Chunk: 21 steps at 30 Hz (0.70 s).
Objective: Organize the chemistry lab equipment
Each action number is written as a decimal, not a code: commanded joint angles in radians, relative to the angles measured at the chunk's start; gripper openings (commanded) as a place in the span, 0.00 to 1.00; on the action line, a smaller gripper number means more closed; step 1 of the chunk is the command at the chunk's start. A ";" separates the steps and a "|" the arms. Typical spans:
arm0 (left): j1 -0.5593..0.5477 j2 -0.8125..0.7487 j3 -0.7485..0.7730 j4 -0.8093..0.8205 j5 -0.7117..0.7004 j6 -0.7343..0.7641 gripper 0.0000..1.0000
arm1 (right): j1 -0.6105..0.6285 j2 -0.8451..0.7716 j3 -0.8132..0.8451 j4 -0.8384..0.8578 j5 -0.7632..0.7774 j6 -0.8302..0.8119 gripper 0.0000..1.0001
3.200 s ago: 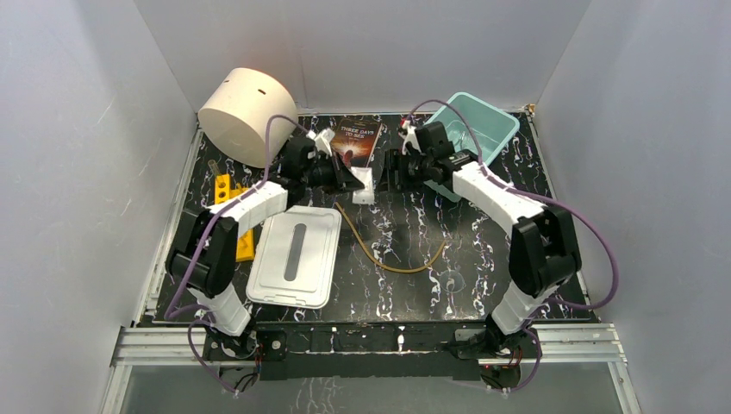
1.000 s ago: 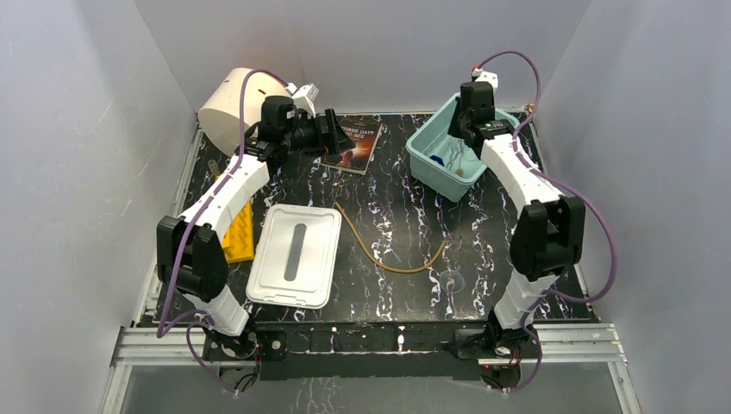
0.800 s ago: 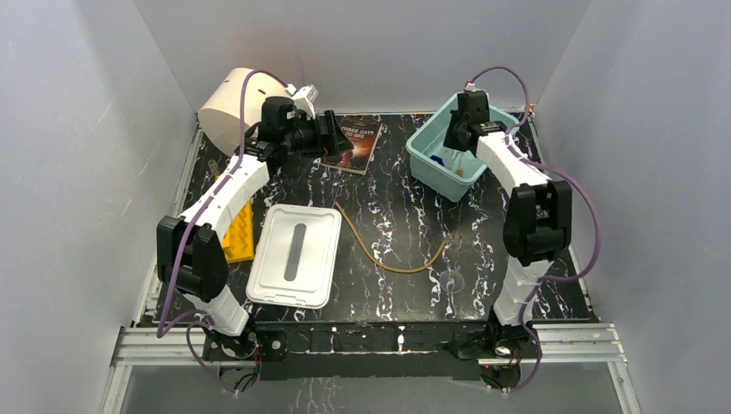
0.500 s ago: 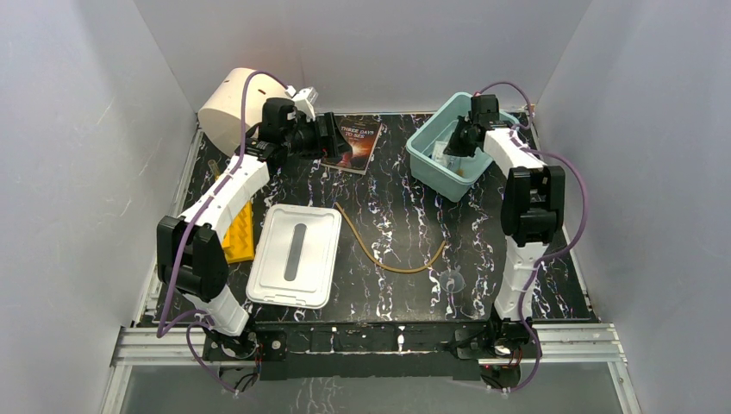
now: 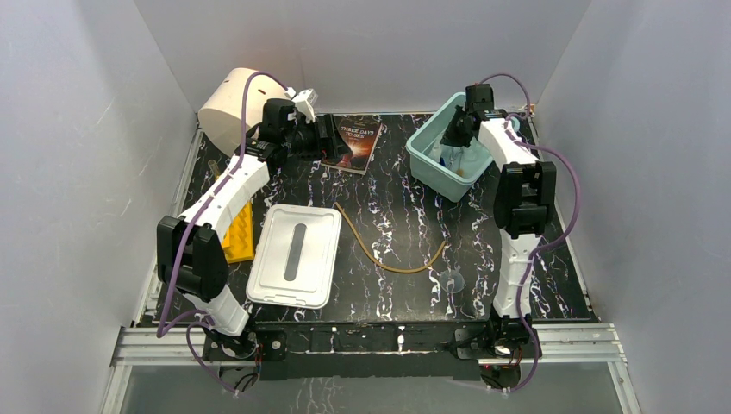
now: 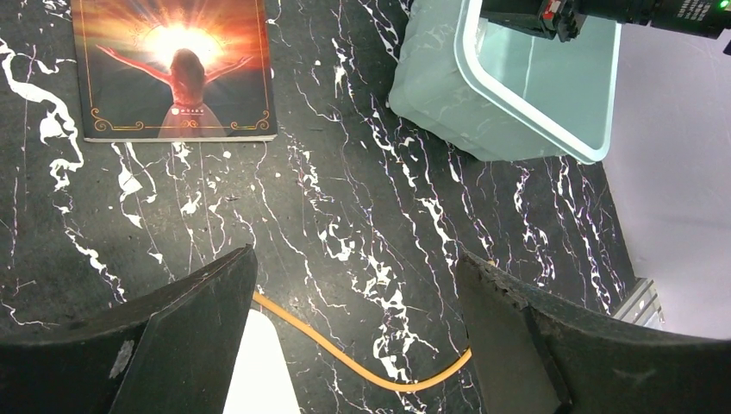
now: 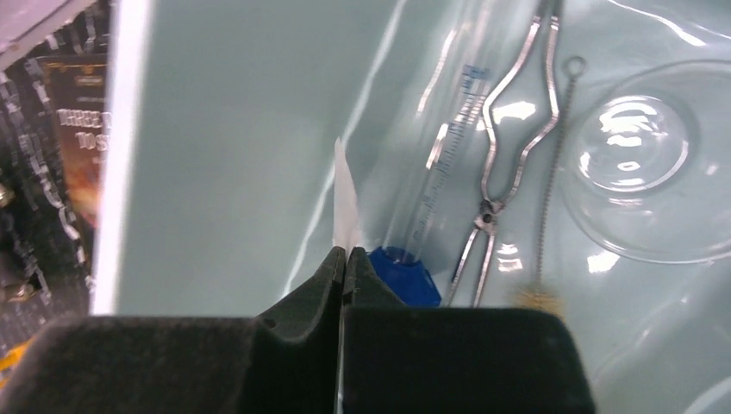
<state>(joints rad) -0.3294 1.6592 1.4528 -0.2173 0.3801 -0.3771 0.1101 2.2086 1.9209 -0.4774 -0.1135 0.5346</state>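
Left gripper (image 6: 355, 259) held spread wide over the table (image 5: 405, 216), book (image 6: 172, 69) title partly read as "THREE", tan rubber tubing (image 5: 392, 263) seen loose on the tabletop, teal bin (image 7: 233, 155) loaded with blue-ended tube (image 7: 440, 147), metal tongs (image 7: 513, 129), brown brush (image 7: 536, 297), glass dish (image 7: 638, 164), white packet (image 7: 345, 194) pinched there by right gripper (image 7: 345, 252).

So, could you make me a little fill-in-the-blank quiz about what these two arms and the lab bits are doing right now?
The right gripper has its jaws shut on the white packet inside the teal bin; the left gripper, jaws wide open, holds ____.
The clear tube beside the metal tongs has a ____ end.
The tan rubber tubing lies on the ____, outside the bin.
The book lies with its cover facing ____.
Missing words: nothing, blue, table, up.
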 commanded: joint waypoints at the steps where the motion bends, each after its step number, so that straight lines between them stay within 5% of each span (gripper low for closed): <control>1: 0.000 -0.008 0.041 -0.013 -0.003 0.014 0.85 | -0.002 0.004 0.053 -0.067 0.123 0.010 0.09; 11: -0.002 0.006 0.067 -0.010 0.001 0.006 0.85 | 0.000 -0.037 0.084 -0.089 0.189 -0.027 0.47; 21: -0.001 -0.025 0.048 0.012 -0.005 -0.008 0.85 | 0.072 -0.187 0.039 -0.168 0.291 -0.052 0.60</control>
<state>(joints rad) -0.3294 1.6726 1.4815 -0.2169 0.3798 -0.3836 0.1333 2.1727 1.9553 -0.6216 0.0898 0.5102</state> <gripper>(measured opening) 0.848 0.578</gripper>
